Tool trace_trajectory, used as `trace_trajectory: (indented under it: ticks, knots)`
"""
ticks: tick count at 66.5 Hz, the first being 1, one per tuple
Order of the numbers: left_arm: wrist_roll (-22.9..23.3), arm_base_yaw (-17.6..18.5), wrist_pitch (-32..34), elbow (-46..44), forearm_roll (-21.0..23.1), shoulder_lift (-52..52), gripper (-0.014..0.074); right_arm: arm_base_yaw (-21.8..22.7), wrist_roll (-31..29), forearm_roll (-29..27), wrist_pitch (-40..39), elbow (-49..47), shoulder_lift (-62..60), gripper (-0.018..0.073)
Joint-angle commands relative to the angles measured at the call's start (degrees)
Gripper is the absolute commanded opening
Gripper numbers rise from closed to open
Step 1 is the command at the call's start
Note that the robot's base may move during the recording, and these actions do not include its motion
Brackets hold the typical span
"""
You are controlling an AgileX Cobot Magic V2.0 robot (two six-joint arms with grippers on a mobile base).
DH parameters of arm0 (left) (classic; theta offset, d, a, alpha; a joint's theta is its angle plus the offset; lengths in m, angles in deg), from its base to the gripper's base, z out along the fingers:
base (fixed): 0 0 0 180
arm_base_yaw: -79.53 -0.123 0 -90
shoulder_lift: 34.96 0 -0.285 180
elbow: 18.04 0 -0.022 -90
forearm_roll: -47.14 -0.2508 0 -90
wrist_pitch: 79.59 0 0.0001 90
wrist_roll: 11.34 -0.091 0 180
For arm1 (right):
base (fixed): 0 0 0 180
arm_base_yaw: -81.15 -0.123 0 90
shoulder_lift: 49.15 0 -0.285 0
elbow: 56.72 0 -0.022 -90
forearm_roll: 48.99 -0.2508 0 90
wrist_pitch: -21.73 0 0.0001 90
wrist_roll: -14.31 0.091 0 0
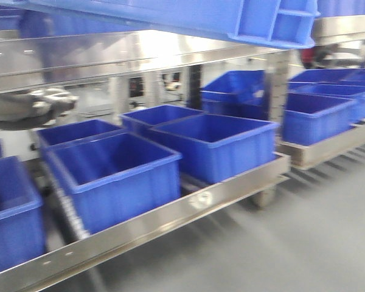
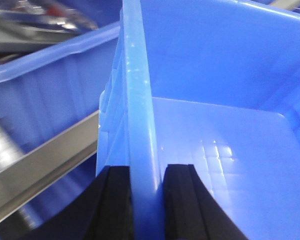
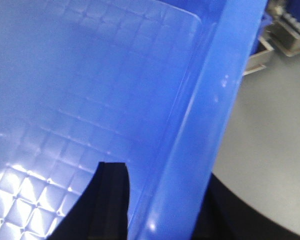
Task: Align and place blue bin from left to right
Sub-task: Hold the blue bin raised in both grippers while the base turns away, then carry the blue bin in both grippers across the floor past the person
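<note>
The large bright-blue ribbed plastic bin (image 1: 249, 18) is held aloft before the steel rack (image 1: 140, 58), with the left gripper (image 2: 147, 169) and right gripper (image 3: 162, 190) each pinching a side wall. Such thin holds might slip, tipping it onto the smaller blue bins (image 1: 115, 173) below.

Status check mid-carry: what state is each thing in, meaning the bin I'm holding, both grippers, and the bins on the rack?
blue bin: held aloft, empty inside.
left gripper: shut on the blue bin's wall.
right gripper: shut on the blue bin's wall, one finger inside.
rack bins: upright on the shelf, empty.
</note>
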Motion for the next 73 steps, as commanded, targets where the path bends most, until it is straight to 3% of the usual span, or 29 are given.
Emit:
trace_trajectory:
  ticks: [1, 73]
  knots:
    - [-0.02, 0.38, 5.59, -1.07, 2.2, 1.6, -0.0111, 0.04, 1.03, 0.31, -4.11, -0.78, -0.44, -0.0069]
    - [-0.02, 0.38, 5.59, -1.07, 2.2, 1.6, -0.0111, 0.04, 1.03, 0.31, -4.21, -0.78, -0.44, -0.0069]
